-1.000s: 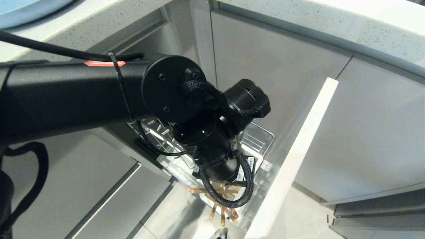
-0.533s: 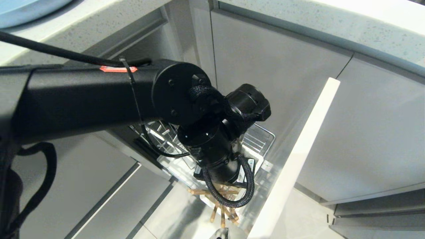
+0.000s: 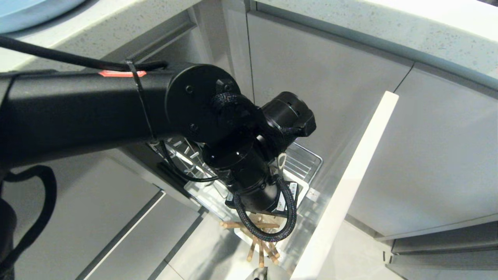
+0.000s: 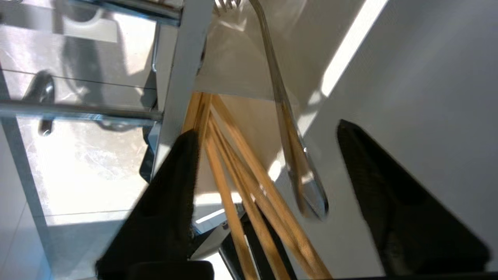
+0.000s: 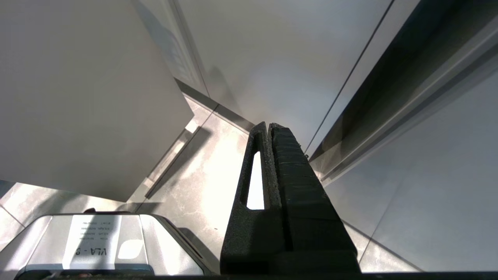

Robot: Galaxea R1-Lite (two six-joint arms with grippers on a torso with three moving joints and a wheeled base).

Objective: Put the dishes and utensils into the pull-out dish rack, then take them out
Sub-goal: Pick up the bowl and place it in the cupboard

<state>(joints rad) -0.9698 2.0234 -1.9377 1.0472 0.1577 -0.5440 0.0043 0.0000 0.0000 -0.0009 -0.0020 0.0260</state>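
**Desk:** What step does this catch?

**Photographer:** Loading, by my reading. The left gripper [image 4: 264,171] hangs over the white plastic utensil caddy [image 4: 241,70] of the narrow chrome wire pull-out dish rack [image 3: 307,157], its two black fingers [image 4: 171,202] spread apart and pinching nothing. Between those fingers stand the light wooden chopsticks [image 4: 233,171], close to one finger, and the slim silver metal utensil [image 4: 290,144] nearer the other. Both lean loose in the caddy, handles up toward the gripper.

**Desk:** And the dishes?

**Photographer:** The flat round light-blue plate [image 3: 35,11] sits on the bench, far up and behind the left arm. The bowl isn't in view.

**Desk:** The other arm?

**Photographer:** The right gripper [image 5: 268,186] is parked low beside the cabinets, its fingers pressed together.

**Desk:** Next move?

**Photographer:** Likely a straight lift clear of the handles without snagging them, then a reach back to the bench for the plate.
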